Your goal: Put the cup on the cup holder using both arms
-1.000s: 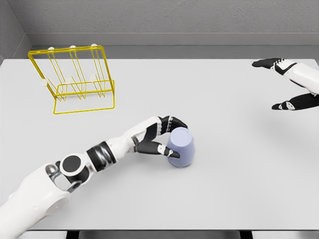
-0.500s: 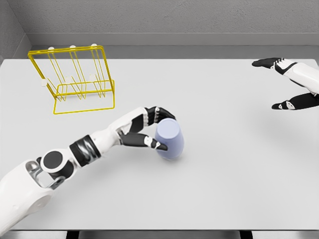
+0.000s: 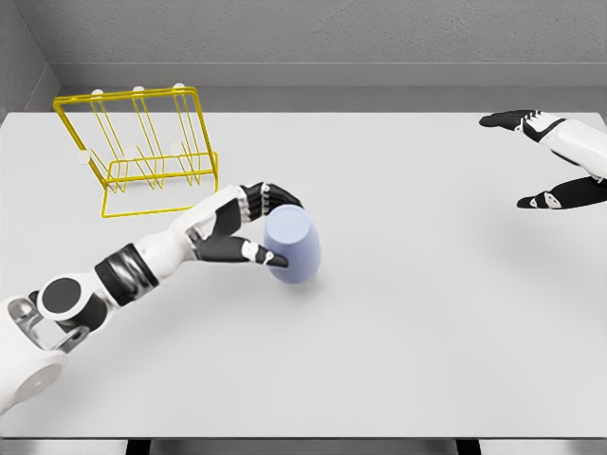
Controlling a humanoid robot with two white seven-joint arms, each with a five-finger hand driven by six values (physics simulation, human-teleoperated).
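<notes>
In the head view, a light grey surface (image 3: 408, 322) fills most of the picture, and behind it stands a grey wall (image 3: 332, 38). The left arm (image 3: 123, 275) comes in from the lower left corner and reaches toward the middle of the surface. Its left hand (image 3: 245, 232) is closed around the cup (image 3: 291, 245): the black fingers (image 3: 270, 196) curl over the upper side of the cup and the thumb presses against its lower left side, so the hand is grasping it. The cup is pale blue-violet and it is tilted, with its closed end pointing up and toward the back; whether it touches the surface or is lifted a little above it I cannot tell, but a soft shadow lies just under it. The cup holder (image 3: 142, 147) is a yellow wire rack with several thin pegs that have white tips; it stands on the surface at the back left, apart from the cup and to its upper left. The right hand (image 3: 550, 161) shows at the right edge, near the back of the surface, well apart from the cup. Its fingers are spread and it holds nothing.
</notes>
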